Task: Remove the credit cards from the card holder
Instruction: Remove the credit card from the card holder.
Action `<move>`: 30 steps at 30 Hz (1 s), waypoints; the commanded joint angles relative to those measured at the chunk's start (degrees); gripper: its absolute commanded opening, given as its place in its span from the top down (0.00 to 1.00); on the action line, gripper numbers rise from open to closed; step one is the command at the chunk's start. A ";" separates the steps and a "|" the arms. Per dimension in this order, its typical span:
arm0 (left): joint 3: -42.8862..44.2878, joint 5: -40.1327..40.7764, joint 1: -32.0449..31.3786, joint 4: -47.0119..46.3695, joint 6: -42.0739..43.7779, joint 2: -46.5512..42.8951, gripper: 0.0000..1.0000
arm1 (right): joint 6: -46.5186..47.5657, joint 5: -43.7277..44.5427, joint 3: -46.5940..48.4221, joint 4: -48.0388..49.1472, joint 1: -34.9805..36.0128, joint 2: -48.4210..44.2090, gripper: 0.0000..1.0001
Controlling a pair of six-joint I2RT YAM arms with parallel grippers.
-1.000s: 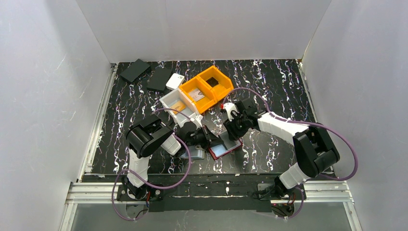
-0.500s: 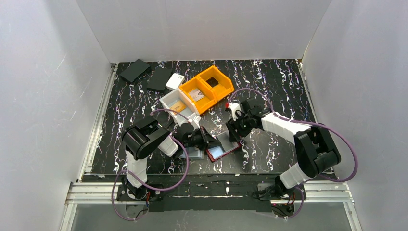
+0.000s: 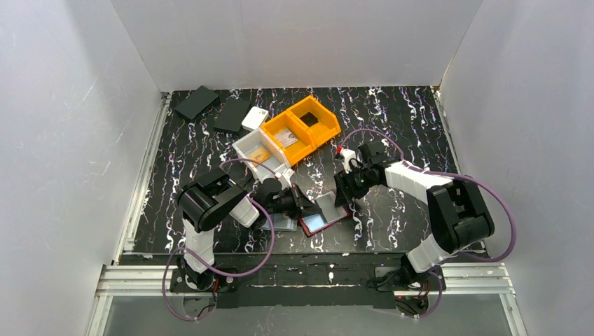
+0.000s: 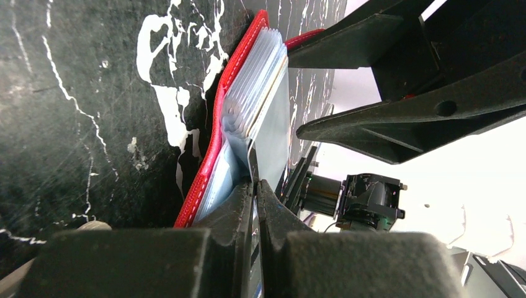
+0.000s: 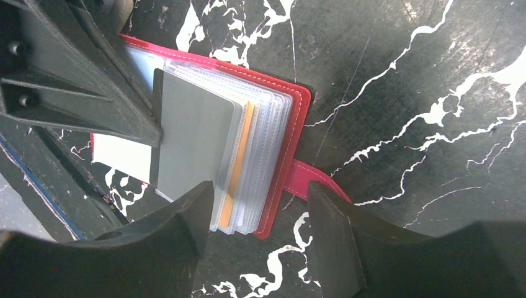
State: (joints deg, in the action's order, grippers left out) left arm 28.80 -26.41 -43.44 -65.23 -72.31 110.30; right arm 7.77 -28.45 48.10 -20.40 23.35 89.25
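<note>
The red card holder [image 3: 335, 218] lies open on the table between the two arms, its clear sleeves [image 5: 263, 143] fanned over the red cover [image 5: 296, 133]. A grey credit card [image 5: 192, 139] sticks partly out of a sleeve, and an orange card [image 5: 239, 167] shows deeper in the stack. My left gripper [image 4: 255, 183] is shut on the grey card's [image 4: 274, 133] edge. My right gripper [image 5: 257, 230] hovers open just above the holder's near end, its fingers [image 5: 180, 239] straddling the sleeves and the red strap [image 5: 313, 180] without touching them.
Two orange bins [image 3: 301, 129] and a white bin [image 3: 260, 155] stand just behind the left arm. Two flat black items [image 3: 196, 102] and a small white box [image 3: 255, 117] lie at the back left. A loose card [image 3: 284, 224] lies on the table under the left gripper.
My right gripper opened wider and shifted slightly to the right over the holder. My left gripper stayed shut on the grey card and drew a little to the left.
</note>
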 commanded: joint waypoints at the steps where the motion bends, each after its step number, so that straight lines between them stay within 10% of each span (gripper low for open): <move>1: 0.62 -3.03 0.30 2.64 2.57 -0.82 1.00 | -0.60 0.14 -0.04 1.24 0.33 1.54 0.35; 30: 1.09 -4.69 0.74 2.60 2.27 0.17 1.00 | 0.10 6.71 1.59 0.25 1.96 2.16 0.37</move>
State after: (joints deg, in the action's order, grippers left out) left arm 29.28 -29.21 -42.85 -64.42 -70.94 110.37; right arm 6.74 -24.47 49.69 -20.86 25.26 90.85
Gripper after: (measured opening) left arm 0.019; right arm 0.642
